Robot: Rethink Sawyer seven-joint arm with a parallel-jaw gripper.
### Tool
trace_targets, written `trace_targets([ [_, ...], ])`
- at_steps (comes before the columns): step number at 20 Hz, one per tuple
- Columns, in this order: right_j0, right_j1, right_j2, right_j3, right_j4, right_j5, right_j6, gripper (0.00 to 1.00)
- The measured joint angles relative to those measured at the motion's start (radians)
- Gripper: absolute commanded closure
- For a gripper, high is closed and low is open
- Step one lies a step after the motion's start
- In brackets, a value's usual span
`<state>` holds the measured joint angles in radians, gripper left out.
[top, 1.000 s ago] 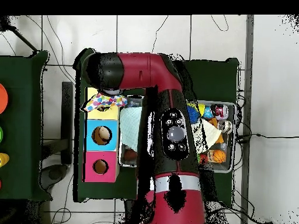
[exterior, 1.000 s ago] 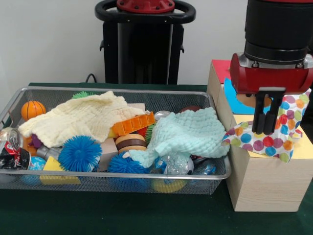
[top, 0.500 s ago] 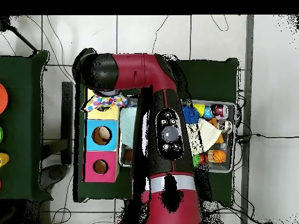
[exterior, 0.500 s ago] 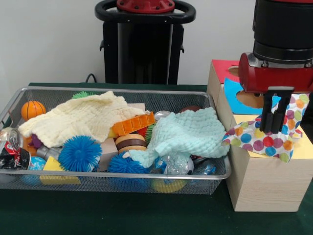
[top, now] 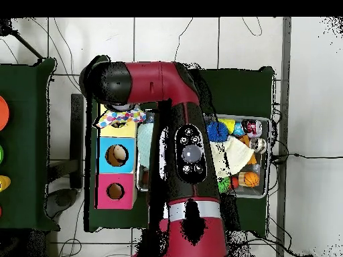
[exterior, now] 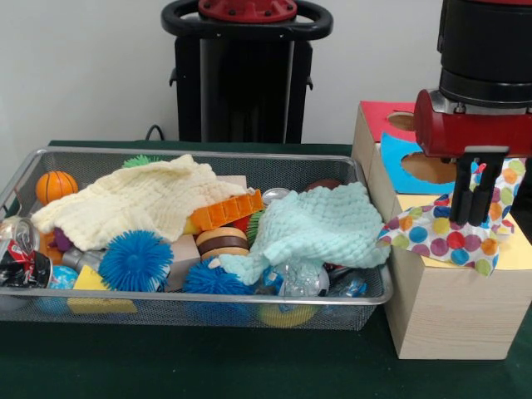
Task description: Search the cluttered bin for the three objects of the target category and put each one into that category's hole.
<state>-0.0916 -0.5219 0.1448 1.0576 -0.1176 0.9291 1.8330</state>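
The gripper (exterior: 471,209) has shifted slightly right since a second ago, and now hangs over the dotted cloth (exterior: 445,237), fingers (exterior: 460,202) nearly together with nothing between them. The cloth has not moved. The table (exterior: 208,366) is dark green under a white wall (exterior: 83,66); the overhead view shows a pale tiled floor (top: 174,43). The cloth (white with many-coloured spots) drapes over the box (exterior: 449,312)'s near yellow section, right of the bin (exterior: 199,312), one corner hanging toward it.
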Motion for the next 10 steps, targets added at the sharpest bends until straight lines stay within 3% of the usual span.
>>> trace_targets([
  [10,0.008,0.001,0.000,0.000,0.001,0.000,0.000,1.00],
])
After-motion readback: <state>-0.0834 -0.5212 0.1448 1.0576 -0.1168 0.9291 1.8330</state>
